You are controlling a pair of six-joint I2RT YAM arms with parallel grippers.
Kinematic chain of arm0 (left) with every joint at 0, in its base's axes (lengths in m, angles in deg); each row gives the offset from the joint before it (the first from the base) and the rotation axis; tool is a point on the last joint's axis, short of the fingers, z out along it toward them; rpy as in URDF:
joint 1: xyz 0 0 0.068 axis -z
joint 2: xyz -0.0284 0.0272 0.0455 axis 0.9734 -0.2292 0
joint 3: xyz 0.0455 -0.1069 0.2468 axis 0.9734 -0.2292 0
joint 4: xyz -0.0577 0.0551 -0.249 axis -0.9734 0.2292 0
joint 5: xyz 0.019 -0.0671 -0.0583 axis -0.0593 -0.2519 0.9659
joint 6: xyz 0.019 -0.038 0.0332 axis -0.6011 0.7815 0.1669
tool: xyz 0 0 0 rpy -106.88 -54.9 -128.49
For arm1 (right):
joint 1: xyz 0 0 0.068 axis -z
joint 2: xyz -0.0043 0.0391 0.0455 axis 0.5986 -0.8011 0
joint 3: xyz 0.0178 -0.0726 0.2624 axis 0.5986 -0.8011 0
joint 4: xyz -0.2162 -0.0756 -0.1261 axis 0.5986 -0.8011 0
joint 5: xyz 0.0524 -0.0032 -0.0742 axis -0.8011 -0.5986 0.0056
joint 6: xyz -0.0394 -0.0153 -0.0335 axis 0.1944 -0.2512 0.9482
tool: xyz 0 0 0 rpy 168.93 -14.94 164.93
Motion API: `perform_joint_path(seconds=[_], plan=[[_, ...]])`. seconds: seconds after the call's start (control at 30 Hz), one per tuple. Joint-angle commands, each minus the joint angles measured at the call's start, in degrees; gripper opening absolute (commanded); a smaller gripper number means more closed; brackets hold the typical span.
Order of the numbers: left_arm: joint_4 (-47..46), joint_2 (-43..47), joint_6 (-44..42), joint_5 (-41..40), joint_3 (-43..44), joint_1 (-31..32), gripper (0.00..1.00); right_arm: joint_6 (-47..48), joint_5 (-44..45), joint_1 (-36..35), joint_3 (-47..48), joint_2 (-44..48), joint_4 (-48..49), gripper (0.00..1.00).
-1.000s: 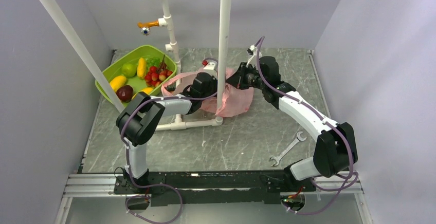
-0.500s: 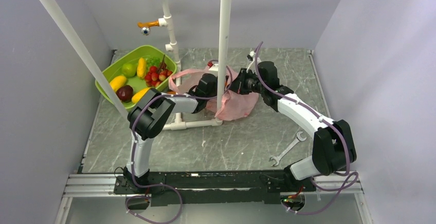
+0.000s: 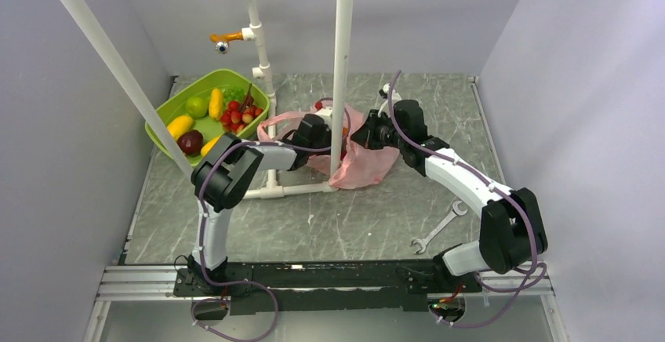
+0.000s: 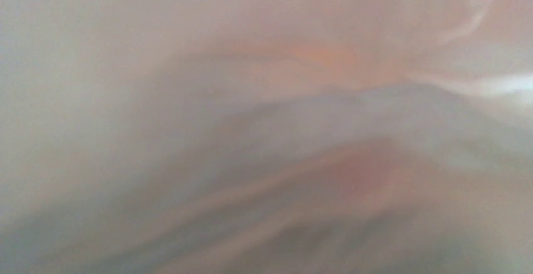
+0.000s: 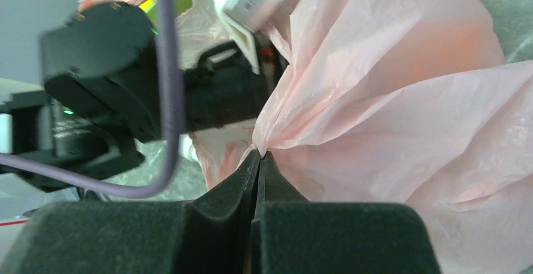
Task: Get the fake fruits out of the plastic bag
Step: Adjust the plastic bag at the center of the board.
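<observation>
Two grippers, one bag. Left: a green plastic basin (image 3: 167, 110) holding assorted fruit. Centre-left: my left gripper (image 3: 318, 133), buried in the mouth of the thin translucent pink plastic bag (image 3: 368, 165). Its camera shows only pink film, so I cannot tell how its jaws stand. The fake fruits inside are hidden. Centre-right: my right gripper (image 5: 259, 156), clamped on a fold of the bag. Far right: a metal wrench (image 3: 437, 229). Step, as I judge it: reaching in for a fruit. Next: a sure hold, then a lift clear of the film.
</observation>
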Motion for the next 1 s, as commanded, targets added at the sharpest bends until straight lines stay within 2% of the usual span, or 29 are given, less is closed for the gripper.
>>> perform_joint_path(seconds=[0.0,0.17,0.2,0.27,0.4,0.5,0.6,0.73,0.87,0.97], plan=[[3.24,6.04,-0.91,7.13,0.34,-3.33,0.26,0.98,3.1,0.04,-1.08,1.22,3.01,0.0],[5.17,9.9,-0.43,13.11,-0.4,-6.41,0.21,2.09,3.88,0.09,0.32,0.09,2.37,0.0],[5.37,10.79,-0.63,13.91,-0.65,-6.76,0.13,2.42,4.22,0.06,0.56,0.0,1.99,0.0],[6.29,12.49,-0.67,14.78,-0.93,-7.38,0.09,2.8,4.62,0.01,0.69,0.03,1.56,0.0],[8.16,15.0,-1.55,16.18,-1.08,-8.26,0.09,3.81,2.81,0.02,-0.32,0.11,3.47,0.0],[8.74,17.03,-2.51,16.02,-2.29,-8.69,0.09,6.78,-2.2,0.06,-1.15,-0.59,6.78,0.0],[9.08,18.87,-3.25,14.44,-3.62,-9.43,0.11,8.23,-2.28,0.21,-1.54,-2.45,11.89,0.0],[10.51,20.78,0.31,13.24,-3.79,-10.75,0.13,8.74,-4.33,1.98,11.44,-13.99,10.28,0.0],[10.88,22.81,0.63,12.83,-3.32,-10.93,0.15,4.43,-14.43,3.68,28.0,-24.0,11.99,0.0],[13.65,23.52,0.14,12.08,-1.92,-11.6,0.15,-3.4,-22.57,2.89,36.32,-29.36,15.51,0.0]])
